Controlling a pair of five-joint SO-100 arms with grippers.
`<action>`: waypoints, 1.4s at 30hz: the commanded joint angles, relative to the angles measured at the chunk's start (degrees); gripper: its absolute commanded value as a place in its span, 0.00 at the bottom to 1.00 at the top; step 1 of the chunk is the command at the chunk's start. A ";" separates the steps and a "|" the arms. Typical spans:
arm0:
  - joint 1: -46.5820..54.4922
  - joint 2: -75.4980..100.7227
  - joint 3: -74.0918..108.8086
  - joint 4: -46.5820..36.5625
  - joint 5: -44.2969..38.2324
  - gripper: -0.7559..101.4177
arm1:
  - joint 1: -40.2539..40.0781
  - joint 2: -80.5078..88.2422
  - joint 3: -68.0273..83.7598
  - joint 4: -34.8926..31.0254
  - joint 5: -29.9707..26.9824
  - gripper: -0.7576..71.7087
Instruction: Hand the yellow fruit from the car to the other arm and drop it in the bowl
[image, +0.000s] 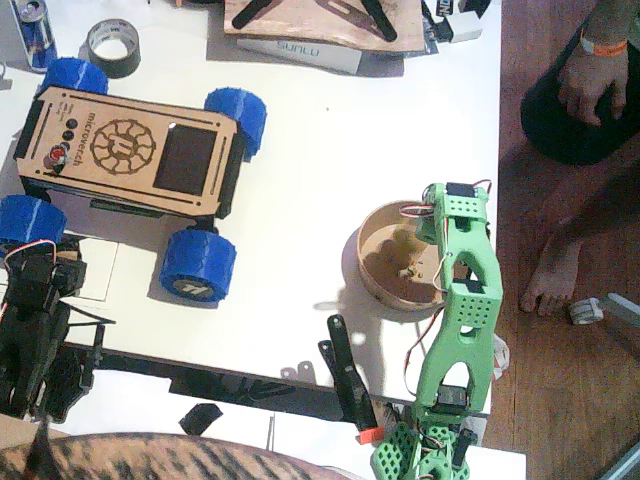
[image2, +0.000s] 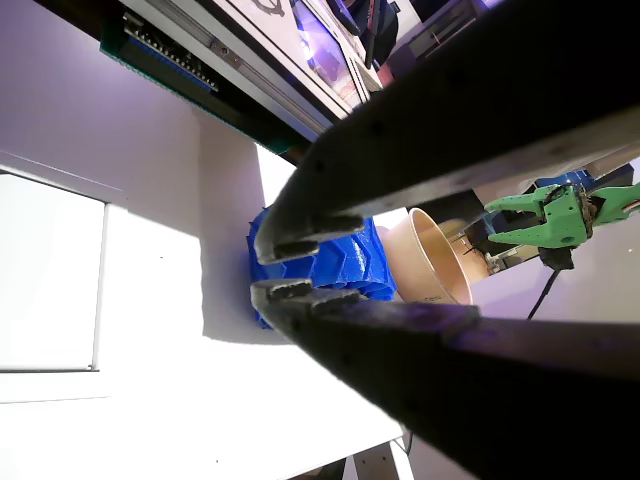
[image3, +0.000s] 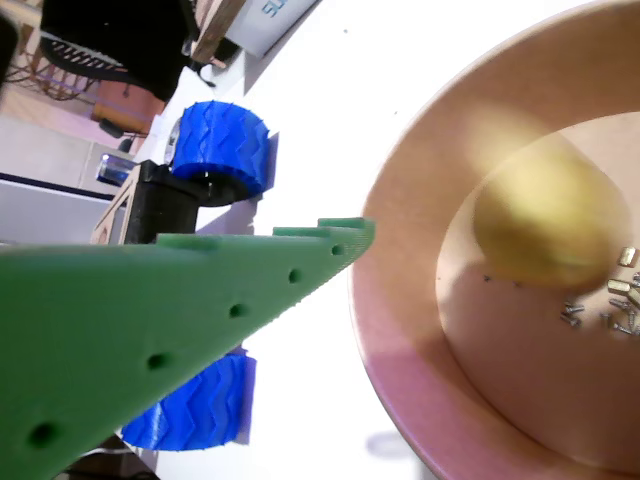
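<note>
The yellow fruit (image3: 545, 225) lies blurred inside the bowl (image3: 400, 330), free of any finger; in the fixed view the yellow fruit (image: 404, 242) shows as a dull spot in the bowl (image: 372, 275). My right gripper (image: 428, 232), on the green arm, hangs over the bowl's right part and stands open; only one green finger (image3: 300, 262) shows in its wrist view. The car (image: 130, 150) stands at the upper left. My left gripper (image2: 285, 268), black, rests low at the left with its jaws nearly together and nothing between them, pointing at a blue wheel (image2: 320, 270).
A grey tape roll (image: 112, 47) and a can (image: 37, 30) stand behind the car. A box (image: 300, 52) lies at the back. A black clamp (image: 348, 378) sits at the front edge. A person's hand (image: 590, 80) and foot (image: 550, 280) are right of the table.
</note>
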 joint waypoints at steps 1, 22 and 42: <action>-0.26 0.26 -0.44 -0.53 0.44 0.01 | 0.53 2.81 -0.53 0.35 -0.88 0.37; -0.62 2.72 1.49 -0.70 0.35 0.01 | -14.41 65.21 71.02 -31.29 -9.23 0.01; -0.62 2.72 1.58 -0.88 0.00 0.01 | -25.22 135.62 110.13 -12.04 -11.16 0.01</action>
